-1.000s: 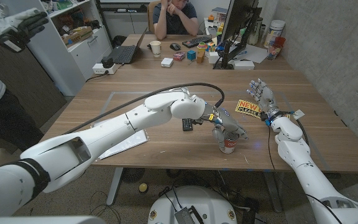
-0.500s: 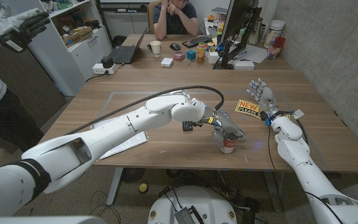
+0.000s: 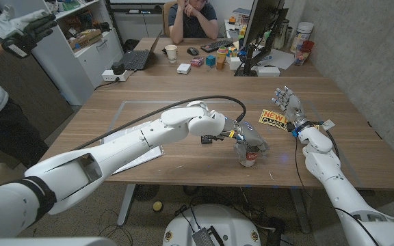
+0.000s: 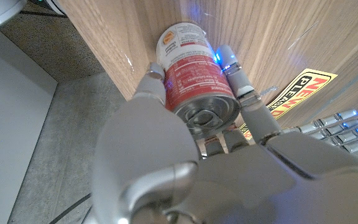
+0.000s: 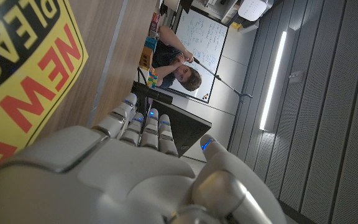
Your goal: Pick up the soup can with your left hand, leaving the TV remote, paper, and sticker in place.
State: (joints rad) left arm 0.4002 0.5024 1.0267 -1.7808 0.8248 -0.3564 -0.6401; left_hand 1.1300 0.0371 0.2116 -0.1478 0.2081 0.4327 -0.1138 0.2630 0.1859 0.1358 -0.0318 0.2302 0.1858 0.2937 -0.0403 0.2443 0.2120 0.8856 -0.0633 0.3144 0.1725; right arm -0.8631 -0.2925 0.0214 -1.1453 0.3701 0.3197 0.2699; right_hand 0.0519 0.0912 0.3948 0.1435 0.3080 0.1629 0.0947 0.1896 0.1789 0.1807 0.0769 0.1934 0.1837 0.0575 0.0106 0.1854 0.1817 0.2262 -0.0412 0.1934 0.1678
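Red-labelled soup can [image 4: 191,81] stands upright right under the left hand [image 3: 249,139], fingers [image 4: 244,87] wrapped around both its sides, so lifting straight up looks like the move.

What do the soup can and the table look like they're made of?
Soup can: apparently metal, going by its shiny ridged silver end, wrapped in a red and white label, probably paper. The left hand grips it from both sides. Table: brown wood grain with a smooth, faintly glossy finish; solid wood or laminate, I can't tell which.
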